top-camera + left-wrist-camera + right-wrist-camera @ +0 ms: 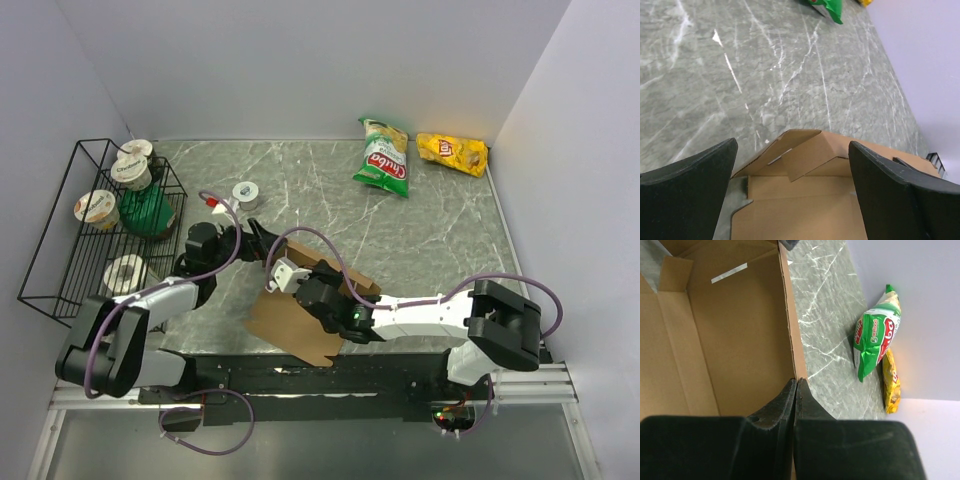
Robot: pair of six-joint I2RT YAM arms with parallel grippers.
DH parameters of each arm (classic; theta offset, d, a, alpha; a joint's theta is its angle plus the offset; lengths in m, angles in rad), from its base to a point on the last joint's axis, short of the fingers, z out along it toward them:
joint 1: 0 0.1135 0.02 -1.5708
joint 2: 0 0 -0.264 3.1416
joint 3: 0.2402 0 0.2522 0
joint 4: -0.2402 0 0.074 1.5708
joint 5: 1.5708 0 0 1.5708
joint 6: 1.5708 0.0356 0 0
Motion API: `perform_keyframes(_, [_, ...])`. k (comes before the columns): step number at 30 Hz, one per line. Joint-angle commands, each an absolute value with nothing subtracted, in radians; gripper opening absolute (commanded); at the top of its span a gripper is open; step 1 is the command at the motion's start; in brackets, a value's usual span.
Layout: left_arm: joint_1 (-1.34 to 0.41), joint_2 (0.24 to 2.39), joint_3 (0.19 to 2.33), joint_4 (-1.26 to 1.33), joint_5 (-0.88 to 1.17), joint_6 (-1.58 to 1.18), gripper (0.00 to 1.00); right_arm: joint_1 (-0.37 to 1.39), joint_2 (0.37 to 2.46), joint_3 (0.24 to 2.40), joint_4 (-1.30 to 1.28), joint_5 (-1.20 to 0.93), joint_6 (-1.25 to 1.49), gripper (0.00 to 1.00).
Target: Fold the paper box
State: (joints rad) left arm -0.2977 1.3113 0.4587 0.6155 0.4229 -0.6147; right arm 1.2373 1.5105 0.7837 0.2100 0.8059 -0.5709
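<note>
Got the right gripper (795, 384) pinched tight on a side wall of the box (730, 340), cardboard edge running straight into the clenched fingers. Got the left gripper (792, 147) spread wide around the folded-in end flap, grasping nothing. Parked at 6 o'clock on the table (420, 230), partly folded, between both arms. Can spot a green bag (383, 160) at 1 o'clock, yellow bag (452, 153) just beside it, rack (95, 245) with cups (97, 207) at 9 o'clock.
</note>
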Motion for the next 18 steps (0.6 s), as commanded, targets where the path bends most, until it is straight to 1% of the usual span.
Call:
perform_keyframes(1, [-0.296, 1.35, 0.499, 0.727, 0.486, -0.626, 0.99, 1.253, 1.575, 0.744, 0.012, 0.707, -0.476, 0.0])
perform_keyframes(4, [-0.296, 1.371, 0.494, 0.73, 0.502, -0.621, 0.97, 1.253, 1.588, 0.753, 0.014, 0.71, -0.472, 0.0])
perform_keyframes(5, [-0.295, 1.374, 0.485, 0.73, 0.5, -0.615, 0.93, 1.253, 1.591, 0.756, 0.015, 0.716, -0.465, 0.0])
perform_keyframes(7, [-0.295, 1.377, 0.468, 0.738, 0.496, -0.614, 0.9, 1.255, 1.606, 0.768, 0.014, 0.729, -0.456, 0.0])
perform_keyframes(11, [-0.295, 1.387, 0.423, 0.764, 0.485, -0.618, 0.79, 1.252, 1.626, 0.788, 0.012, 0.745, -0.413, 0.0])
perform_keyframes(18, [-0.298, 1.397, 0.394, 0.778, 0.477, -0.617, 0.78, 1.253, 1.678, 0.827, 0.005, 0.788, -0.361, 0.0])
